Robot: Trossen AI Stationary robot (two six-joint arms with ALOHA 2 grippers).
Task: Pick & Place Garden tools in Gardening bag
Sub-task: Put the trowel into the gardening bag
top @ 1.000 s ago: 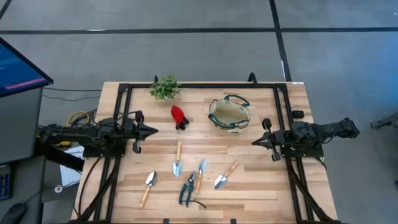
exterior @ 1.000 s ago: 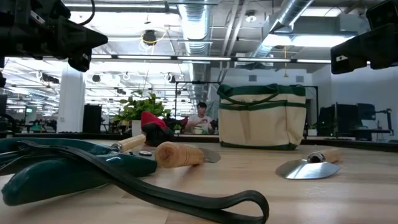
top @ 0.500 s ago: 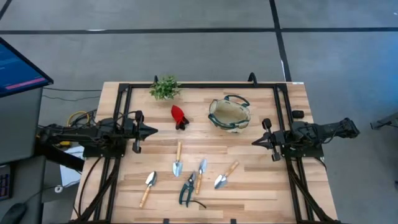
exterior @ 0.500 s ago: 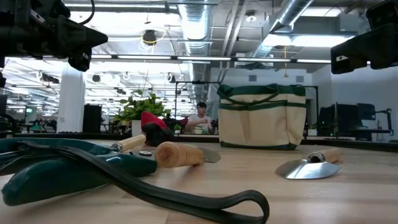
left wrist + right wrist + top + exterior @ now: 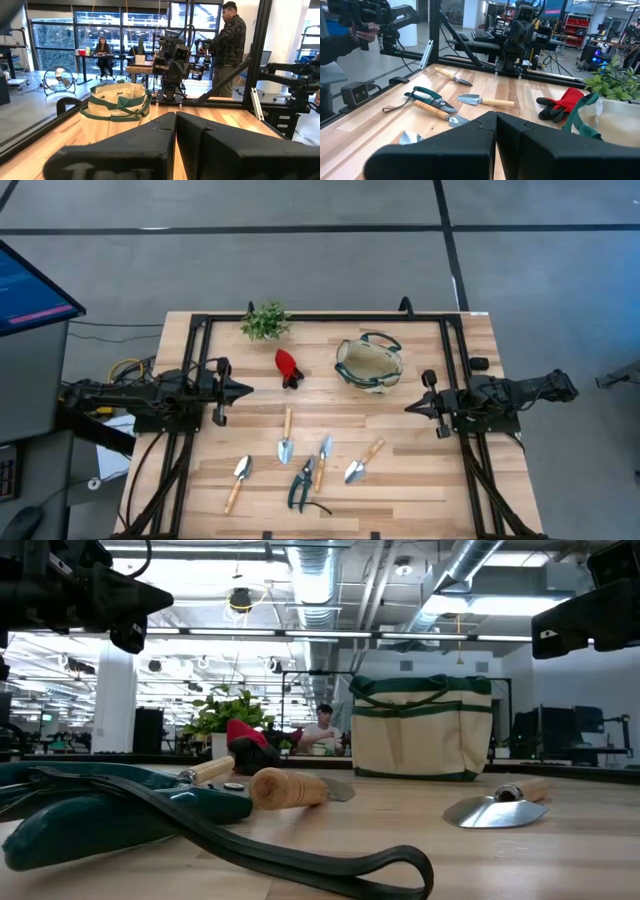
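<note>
The beige gardening bag [image 5: 369, 363] with green trim stands upright on its base at the table's far right; it also shows in the left wrist view [image 5: 116, 112]. A red-and-black glove [image 5: 288, 366] lies left of it. Several wooden-handled trowels [image 5: 286, 438] [image 5: 362, 461] [image 5: 238, 478] and dark-handled pruners [image 5: 301, 486] lie flat near the front edge. My left gripper [image 5: 245, 390] is shut and empty above the table's left side. My right gripper [image 5: 408, 407] is shut and empty above the right side, nearer than the bag.
A green potted plant [image 5: 265, 321] stands at the far edge, left of the bag. A black frame rail [image 5: 300, 318] runs round the table. Bare wood lies between the two grippers. People show in the room beyond [image 5: 227, 45]; a person's sleeve [image 5: 340, 42] shows in the right wrist view.
</note>
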